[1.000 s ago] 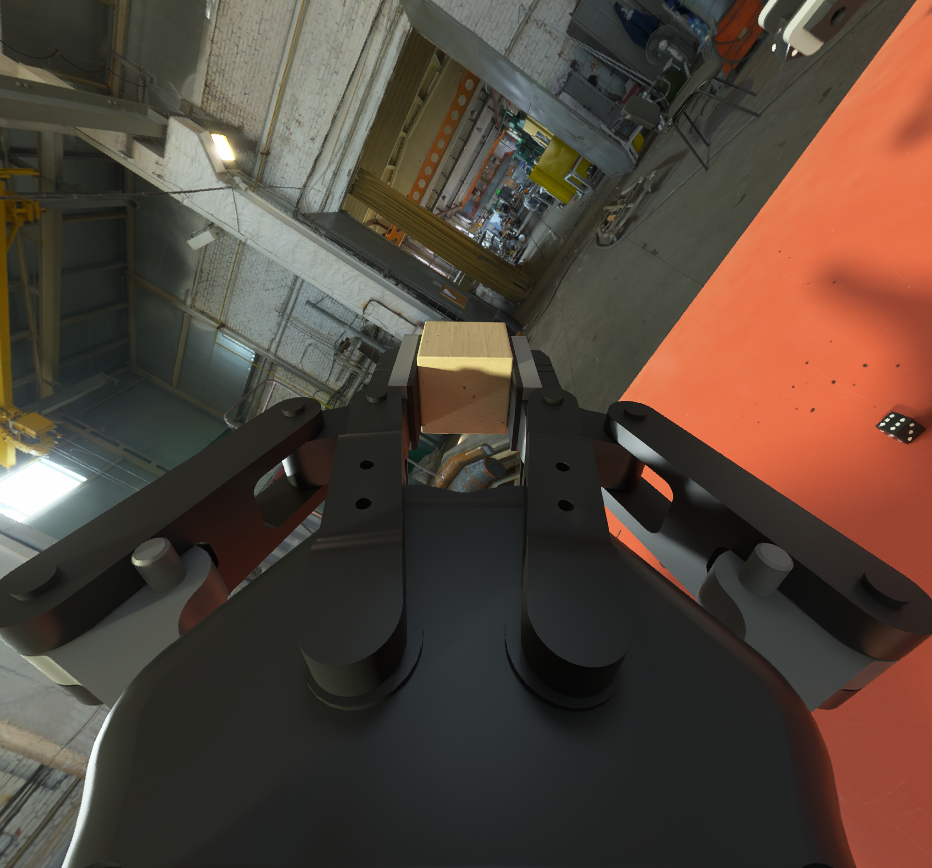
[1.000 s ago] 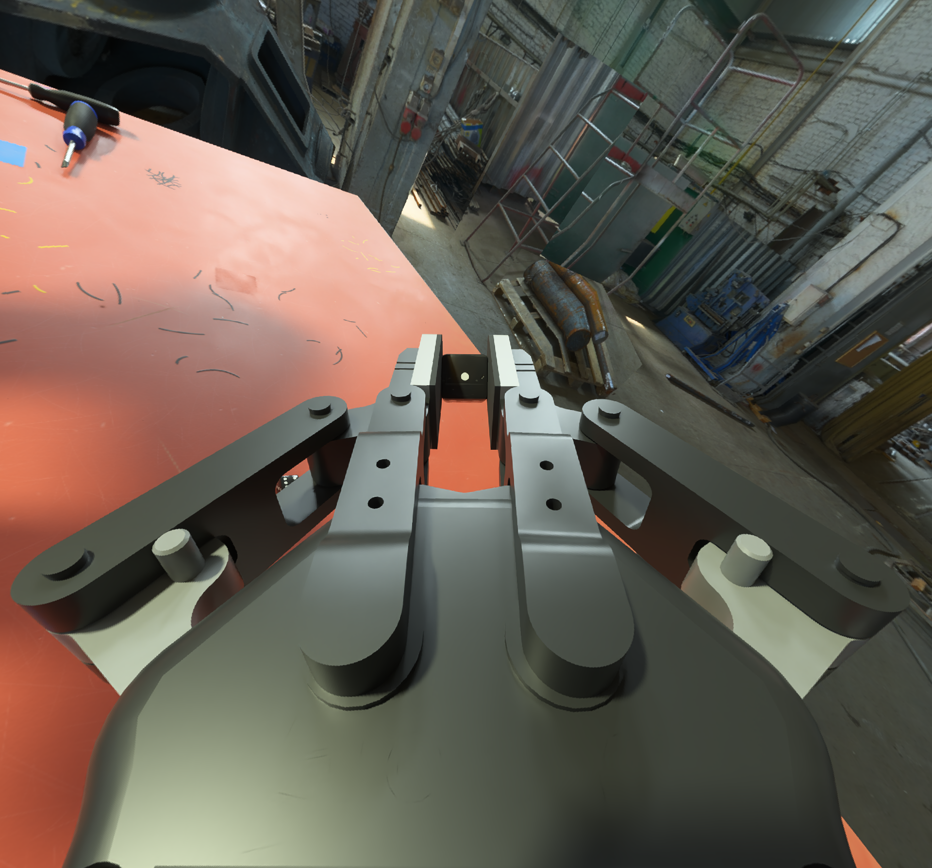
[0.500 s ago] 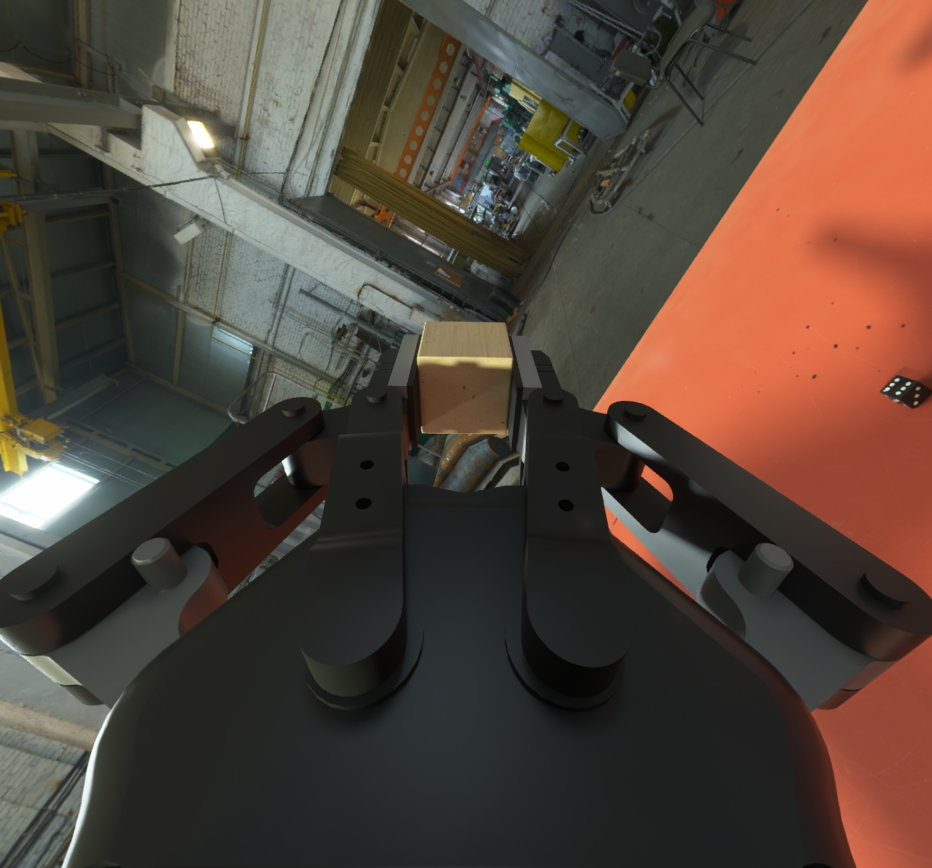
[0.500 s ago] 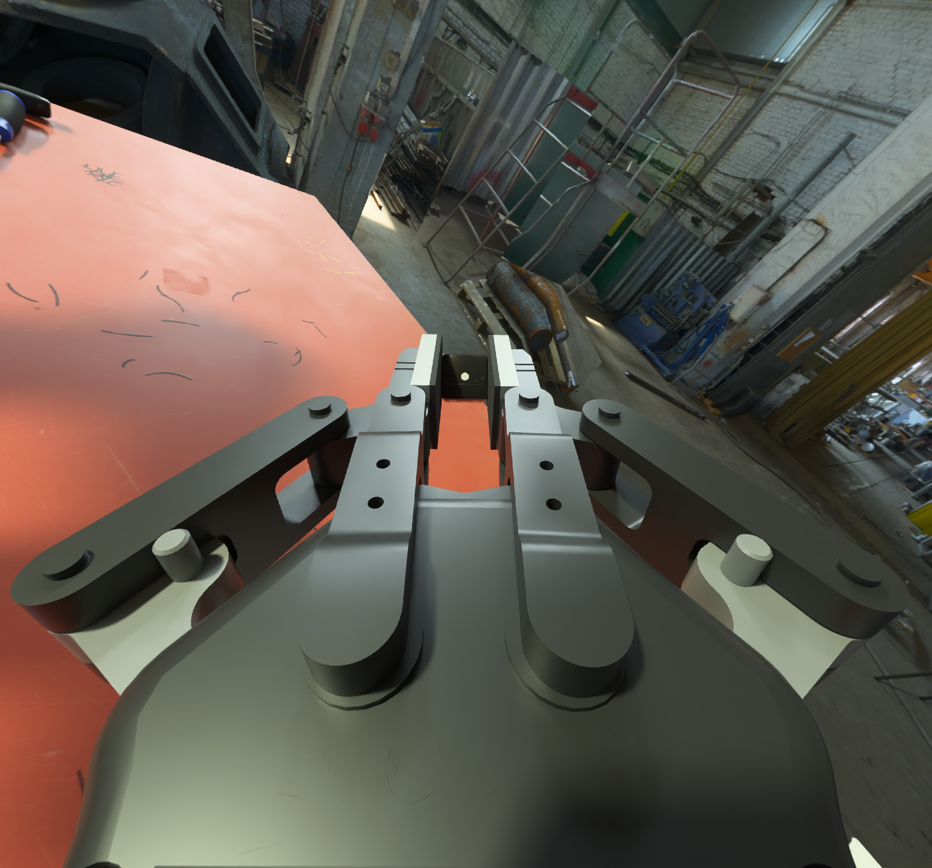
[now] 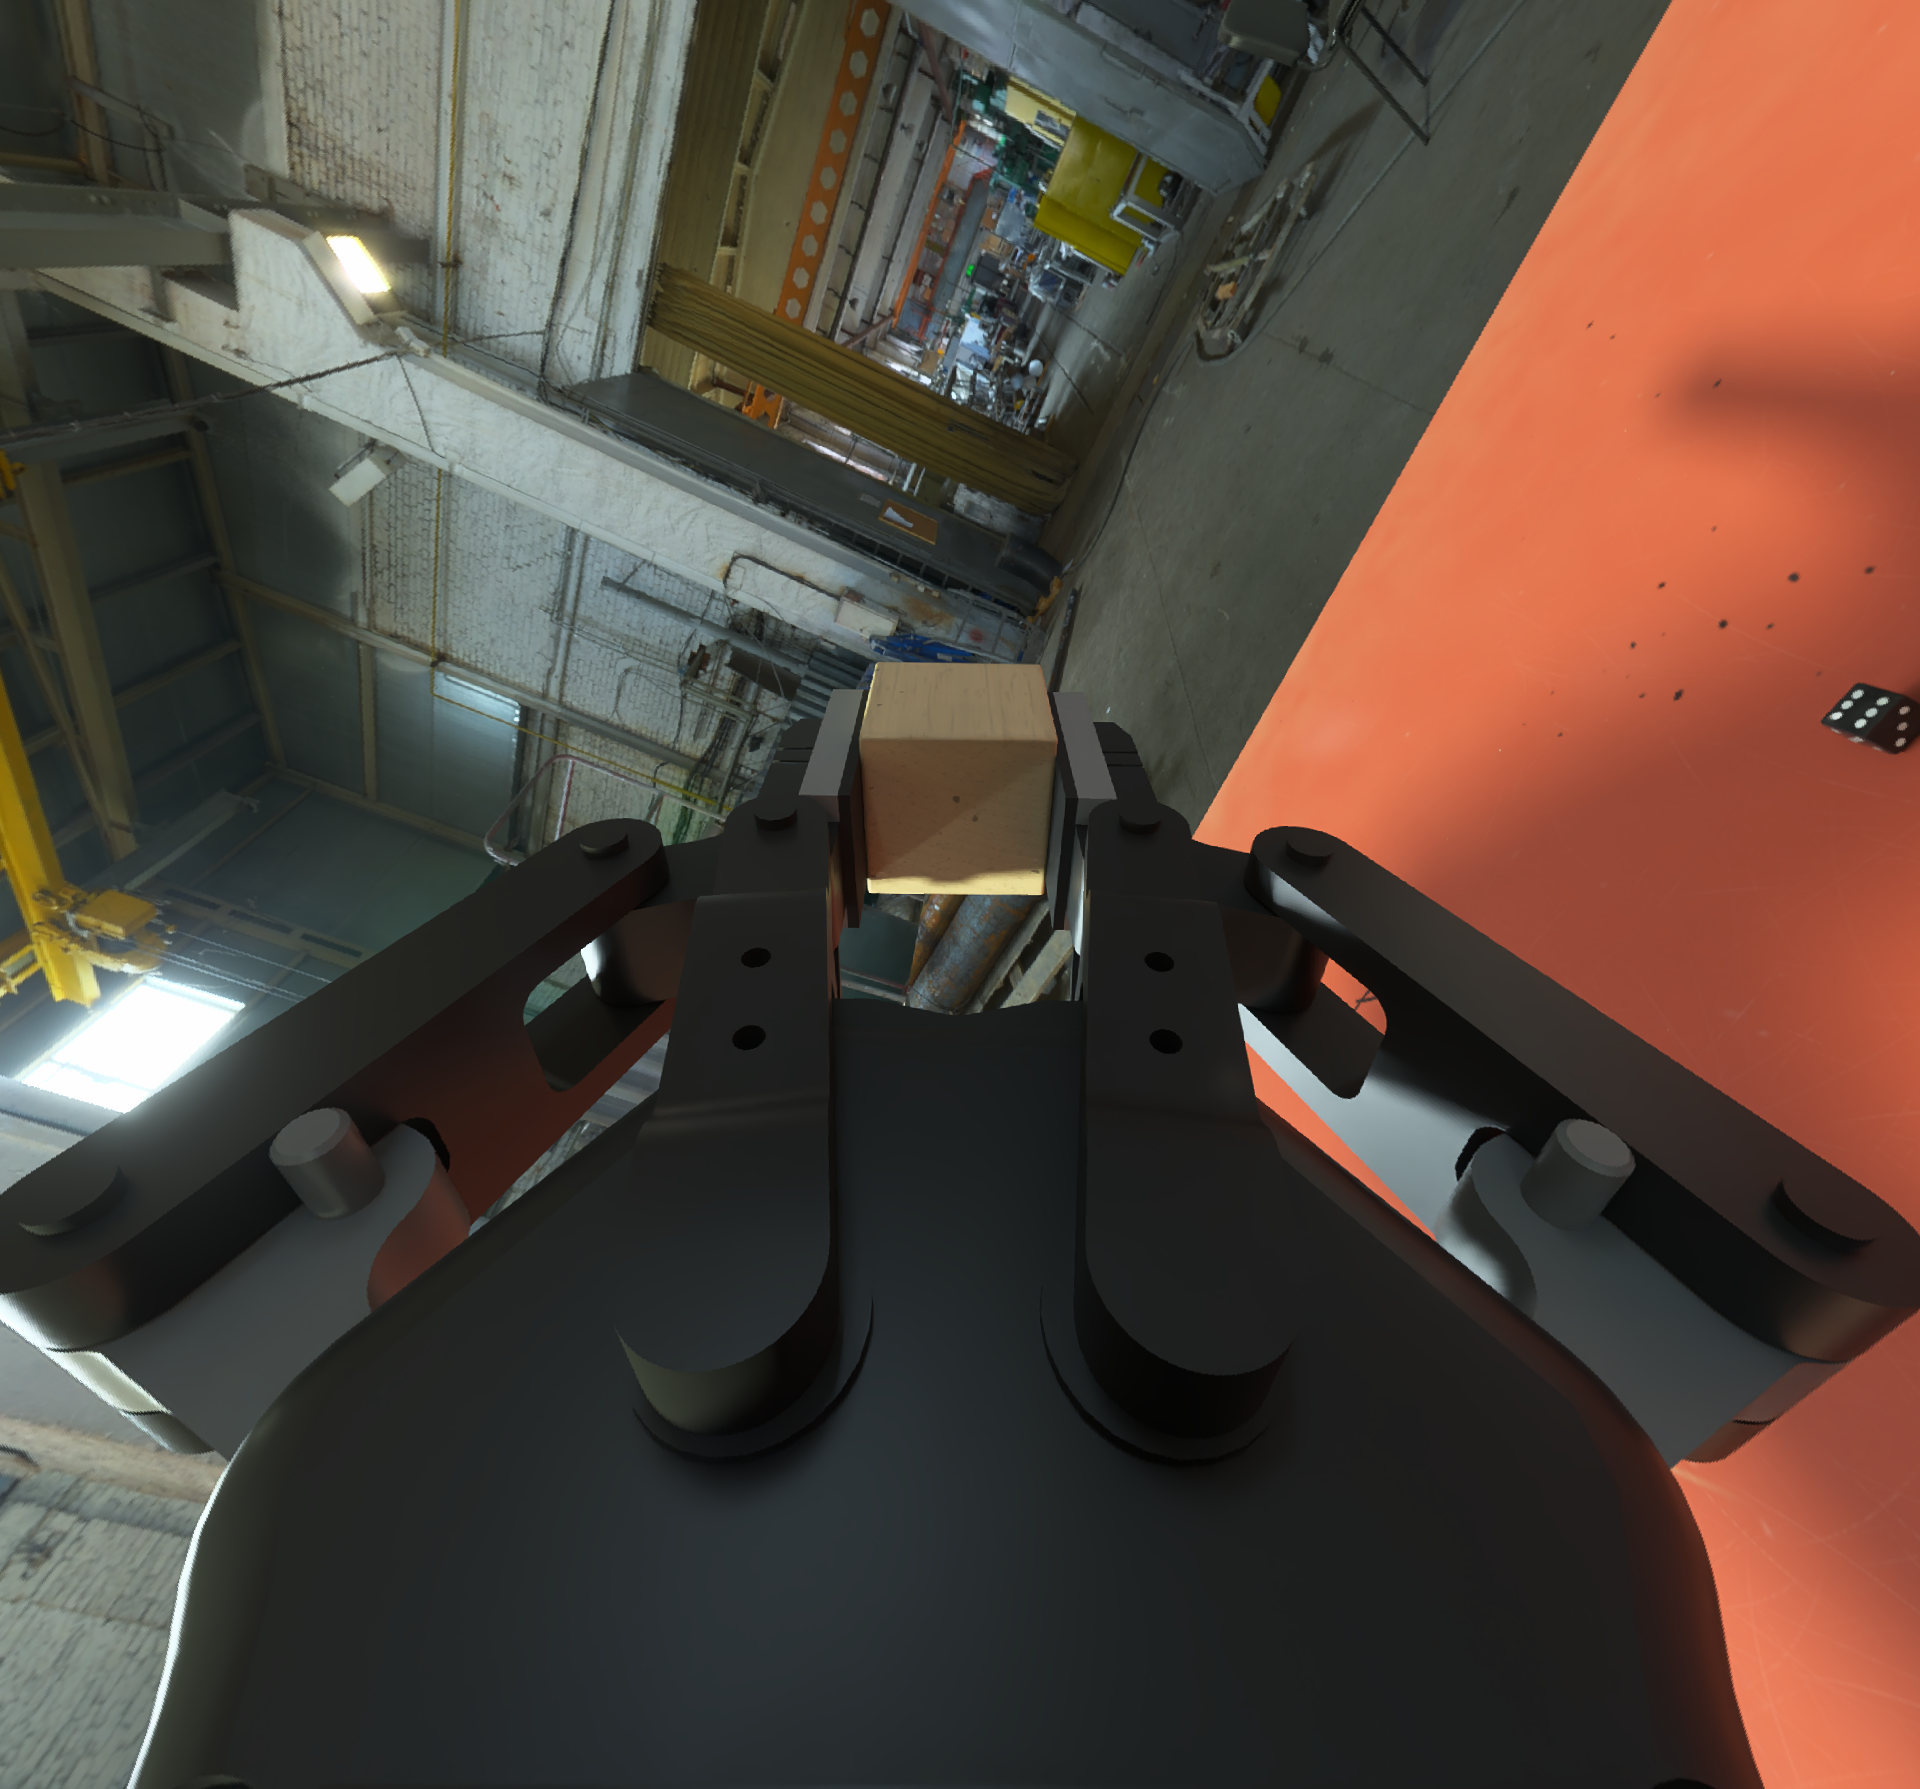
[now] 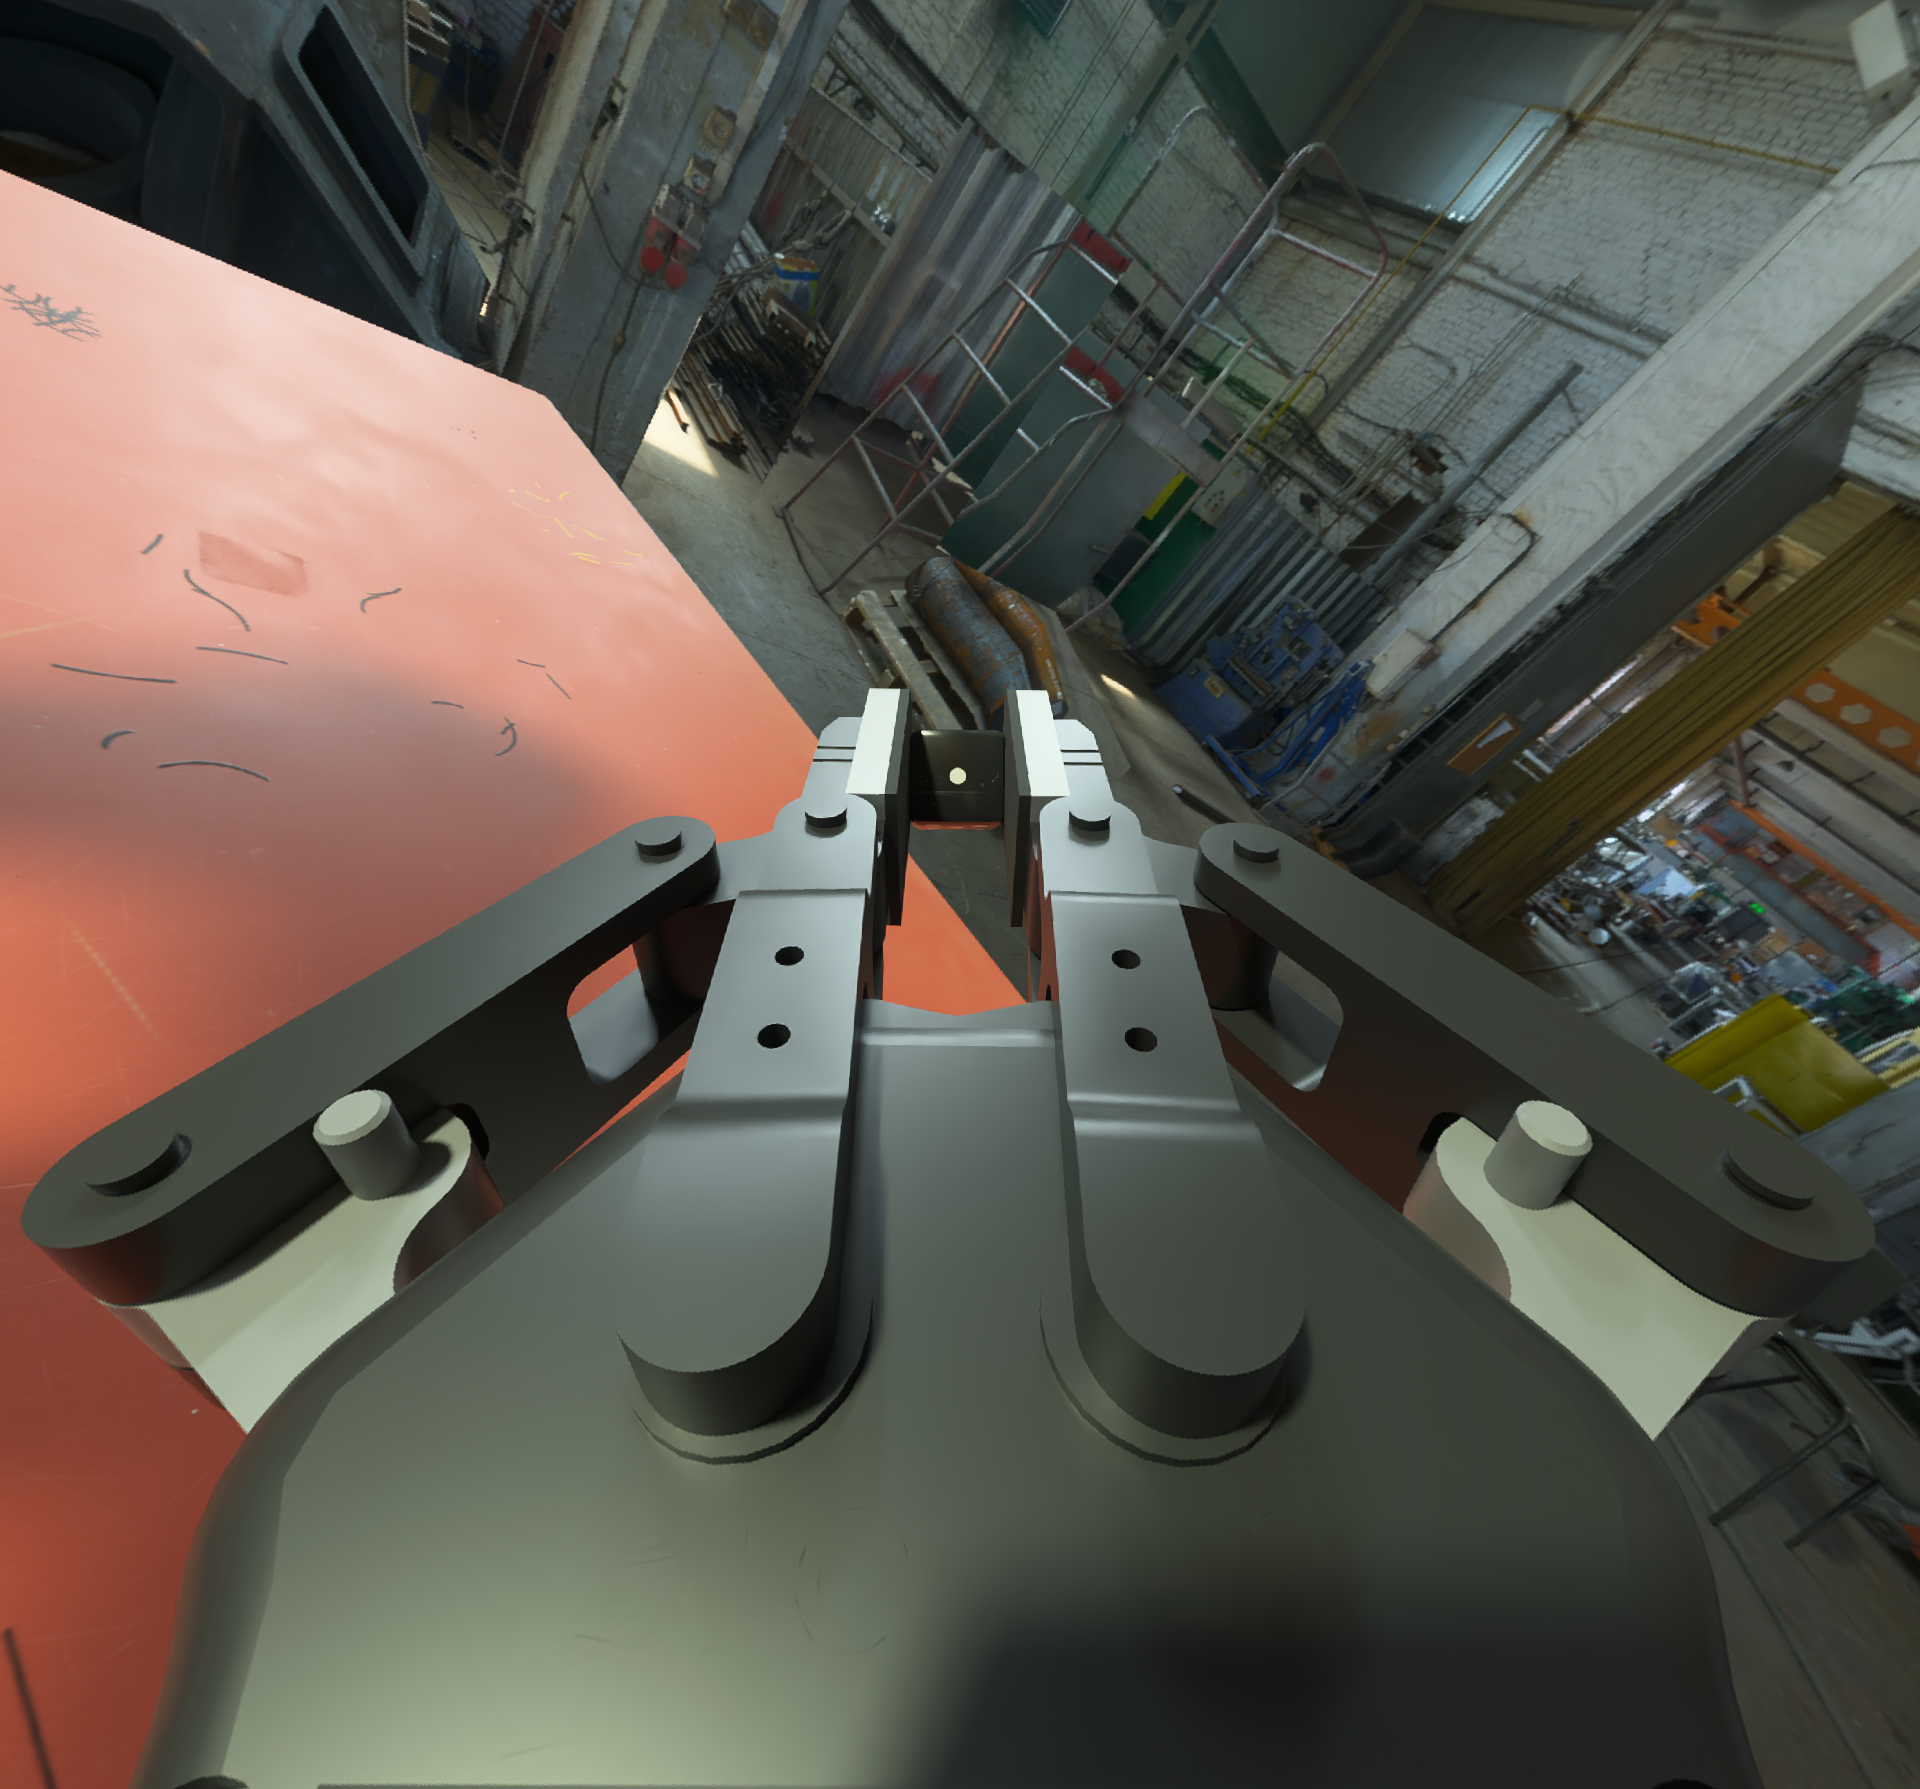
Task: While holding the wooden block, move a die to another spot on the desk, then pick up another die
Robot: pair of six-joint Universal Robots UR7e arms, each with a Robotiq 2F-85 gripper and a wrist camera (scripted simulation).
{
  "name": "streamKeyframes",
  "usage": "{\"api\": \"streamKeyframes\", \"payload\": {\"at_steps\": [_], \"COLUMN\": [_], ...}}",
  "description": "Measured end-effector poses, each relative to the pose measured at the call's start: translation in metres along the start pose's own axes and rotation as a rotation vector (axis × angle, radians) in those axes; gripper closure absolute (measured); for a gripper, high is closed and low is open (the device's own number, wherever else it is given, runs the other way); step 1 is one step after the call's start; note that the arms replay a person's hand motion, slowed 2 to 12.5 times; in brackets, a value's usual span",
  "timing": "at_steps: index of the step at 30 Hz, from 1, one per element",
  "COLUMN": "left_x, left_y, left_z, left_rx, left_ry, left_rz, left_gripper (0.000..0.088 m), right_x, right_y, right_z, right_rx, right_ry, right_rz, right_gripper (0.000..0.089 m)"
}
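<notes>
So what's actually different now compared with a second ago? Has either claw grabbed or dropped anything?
Nothing was grabbed or dropped. Both arms swung: in the right wrist view the orange desk slid left and the screwdriver left the picture; in the left wrist view the loose die drifted up and right. The left gripper still clamps the wooden block, the right gripper its black die.

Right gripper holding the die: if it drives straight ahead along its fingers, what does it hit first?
Likely nothing on the desk. The right gripper, shut on the black die, points past the orange desk edge toward the workshop floor beyond. The way looks free as far as the right wrist view shows; depth is unclear.
</notes>
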State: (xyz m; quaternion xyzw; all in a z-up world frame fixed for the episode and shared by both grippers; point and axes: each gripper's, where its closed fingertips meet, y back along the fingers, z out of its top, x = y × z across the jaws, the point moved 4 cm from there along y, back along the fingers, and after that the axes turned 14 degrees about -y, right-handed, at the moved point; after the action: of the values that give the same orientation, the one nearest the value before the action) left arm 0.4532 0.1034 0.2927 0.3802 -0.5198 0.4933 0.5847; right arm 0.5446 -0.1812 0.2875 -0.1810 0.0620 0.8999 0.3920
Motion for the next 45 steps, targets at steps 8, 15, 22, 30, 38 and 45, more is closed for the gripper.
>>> {"api": "streamKeyframes", "payload": {"at_steps": [8, 15, 22, 30, 38, 45], "left_x": [-0.007, -0.014, -0.021, -0.028, -0.034, -0.038], "left_y": [-0.007, -0.013, -0.018, -0.024, -0.028, -0.030], "left_z": [0.002, 0.004, 0.007, 0.010, 0.013, 0.015], "left_rx": [0.025, 0.043, 0.056, 0.068, 0.081, 0.096], "left_ry": [-0.043, -0.071, -0.090, -0.112, -0.142, -0.167], "left_rz": [-0.022, -0.038, -0.065, -0.091, -0.109, -0.122], "left_gripper": [0.0605, 0.0605, 0.0605, 0.0605, 0.0605, 0.0605], "right_x": [0.002, 0.008, 0.018, 0.033, 0.050, 0.065], "right_y": [0.009, 0.016, 0.021, 0.024, 0.025, 0.024], "right_z": [0.013, 0.025, 0.037, 0.048, 0.057, 0.061], "right_rx": [-0.038, -0.070, -0.097, -0.115, -0.126, -0.139], "right_ry": [0.062, 0.113, 0.167, 0.230, 0.295, 0.345], "right_rz": [-0.034, -0.054, -0.063, -0.062, -0.053, -0.043], "right_gripper": [0.0736, 0.0736, 0.0736, 0.0736, 0.0736, 0.0736]}}
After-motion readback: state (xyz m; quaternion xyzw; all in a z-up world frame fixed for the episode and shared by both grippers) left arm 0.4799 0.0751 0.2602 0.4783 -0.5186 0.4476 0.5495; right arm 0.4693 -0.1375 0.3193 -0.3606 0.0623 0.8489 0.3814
